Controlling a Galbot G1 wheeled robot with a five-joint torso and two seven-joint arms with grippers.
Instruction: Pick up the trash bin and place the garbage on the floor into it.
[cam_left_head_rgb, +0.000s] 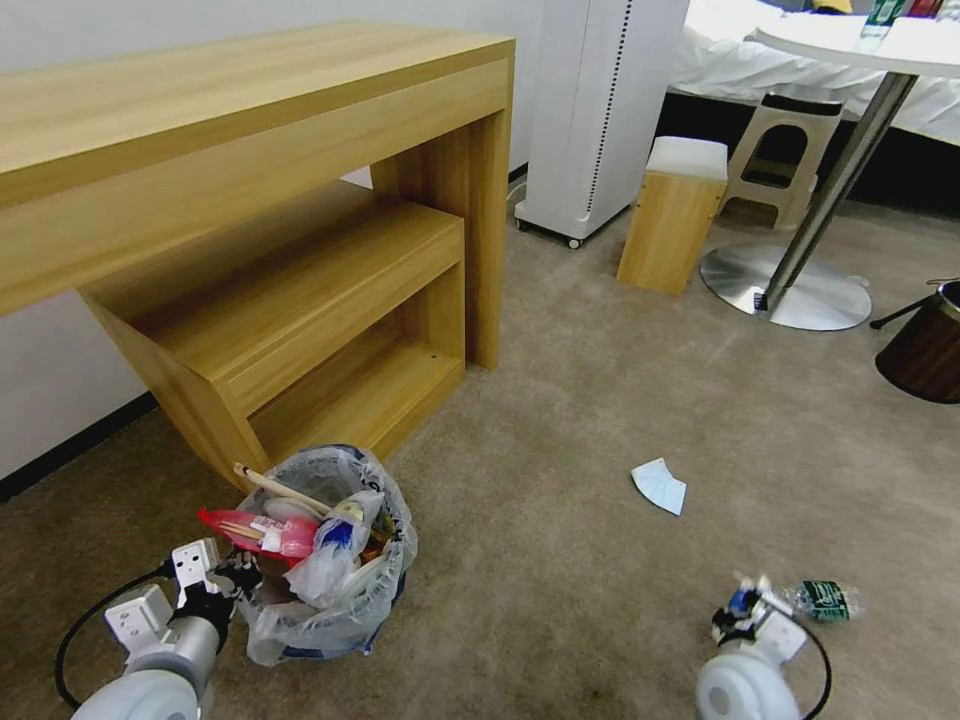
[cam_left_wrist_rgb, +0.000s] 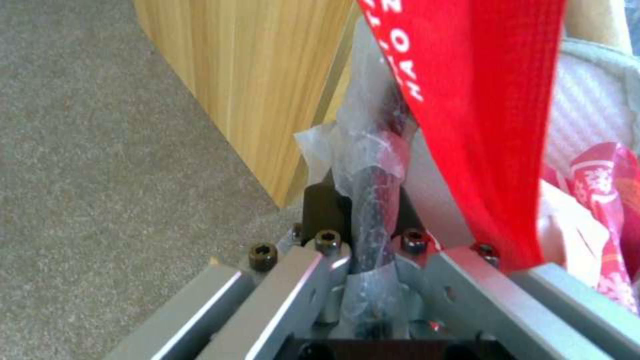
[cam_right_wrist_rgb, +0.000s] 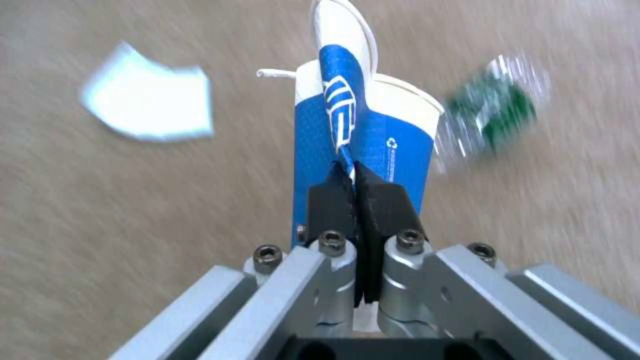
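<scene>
The trash bin (cam_left_head_rgb: 330, 590), lined with a crinkled clear bag, stands on the carpet beside the desk, heaped with garbage: a red wrapper (cam_left_head_rgb: 262, 532), a wooden stick (cam_left_head_rgb: 275, 485) and cups. My left gripper (cam_left_head_rgb: 240, 572) is shut on its near-left rim; the left wrist view shows the gripper (cam_left_wrist_rgb: 363, 195) pinching rim and bag, with the red wrapper (cam_left_wrist_rgb: 480, 125) beside it. My right gripper (cam_left_head_rgb: 745, 600) (cam_right_wrist_rgb: 355, 185) is low at the right, shut on a flattened blue-and-white paper cup (cam_right_wrist_rgb: 373, 145). A clear bottle (cam_left_head_rgb: 825, 598) (cam_right_wrist_rgb: 497, 110) lies just beyond it. A pale blue paper (cam_left_head_rgb: 660, 485) (cam_right_wrist_rgb: 150, 100) lies on the floor farther ahead.
A wooden desk (cam_left_head_rgb: 250, 130) with a low shelf stands right behind the bin. A brown wood-grain bin (cam_left_head_rgb: 925, 345) is at the right edge. A wooden stool (cam_left_head_rgb: 672, 215), a round table's steel base (cam_left_head_rgb: 785, 290) and a white appliance (cam_left_head_rgb: 590, 110) stand at the back.
</scene>
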